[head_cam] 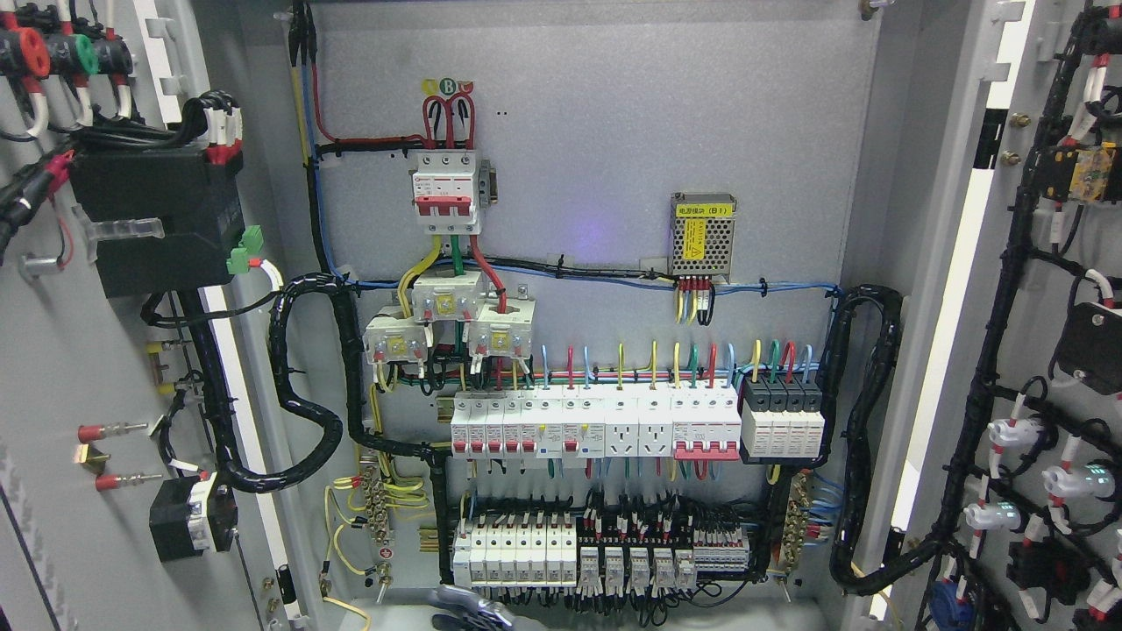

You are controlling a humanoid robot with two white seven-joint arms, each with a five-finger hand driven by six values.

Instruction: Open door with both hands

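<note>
So the only bit of me in shot is a grey hand (466, 611) poking up at the bottom edge, and I can't tell which arm it's on or how it's set, too little shows. Both doors look swung wide already, wiring sides facing me. The left door (53, 368) stands up and to the left of the hand, the right door (1052, 368) up and right, much further off. Both are tall upright panels, with the open cabinet (596, 114) straight above the hand
</note>
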